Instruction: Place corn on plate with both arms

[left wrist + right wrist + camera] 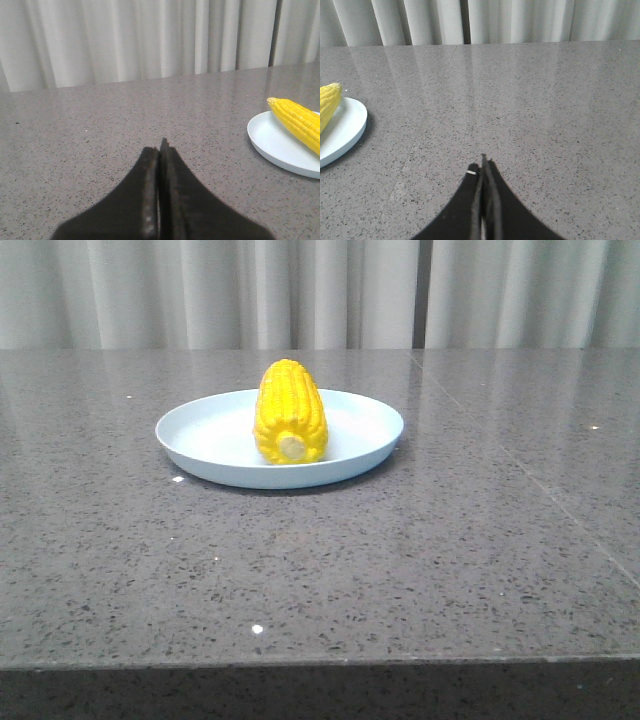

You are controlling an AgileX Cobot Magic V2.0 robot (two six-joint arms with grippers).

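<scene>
- Resting shut, both grippers sit nearest the cams: left gripper (160, 150) w/ fingers pressed flat together, nothing between; right gripper (483, 167) same, tips meeting in a point, nothing held.
- Neither arm shows in front view, so both prob. pulled back toward the near edge of the table (320, 580), on either side of the plate – looks like a parked pose, since there's nothing left to carry.
- Bare speckled grey top lies betw. each gripper & the plate; both well apart from it.
- Plate (200, 455), pale blue, sits mid-table, closer to the far edge than the near one.
- Corn (290, 412) lies on the plate, about centre, pale stub end facing the near edge, tip pointing to the far edge. Lying on its side along its length, so the low rim & flat base should keep it from rolling off.
- Judgement: task looks done; corn fully inside the rim.
- Farthest: grey-white curtain (320, 290) behind the far edge.
</scene>
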